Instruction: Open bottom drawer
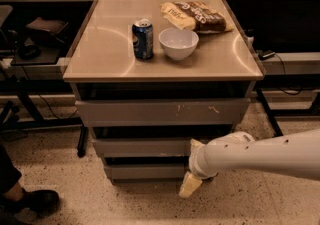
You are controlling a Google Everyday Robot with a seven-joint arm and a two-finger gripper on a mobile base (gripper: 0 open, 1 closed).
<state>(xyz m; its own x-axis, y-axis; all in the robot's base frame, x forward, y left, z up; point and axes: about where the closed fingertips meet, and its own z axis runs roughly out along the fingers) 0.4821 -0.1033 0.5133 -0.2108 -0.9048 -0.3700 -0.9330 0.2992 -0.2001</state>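
Bottom drawer [145, 171]: lowest and narrowest of three grey fronts in the cabinet, sitting just above the speckled floor [60, 169], with a dark slot along its upper edge. Front is flat and plain and appears pushed in, set back under the middle drawer [140, 147]. Above that is the top drawer [150, 112], the widest, with pale scratch marks right of centre. Gripper [192, 165] is at the right end of the bottom drawer's front, on a thick white arm [260, 156] that enters from the right edge of the view, low to the floor. Fingers are spread wide, one above the other. The upper finger [196, 144] lies against the right end of the middle drawer's front. The lower finger [190, 185] hangs below the bottom drawer's lower edge, over the floor. Nothing is held between them. Whether either finger touches the bottom drawer's front cannot be told; the wrist covers that corner. On the tan cabinet top [105, 59] are a blue drink can [143, 39], upright and left of centre, a white bowl [178, 43] just beside it on the right, and a snack bag [195, 16] lying flat behind the bowl toward the back edge. A dark shoe [35, 201] is on the floor at lower left, well apart from the cabinet.
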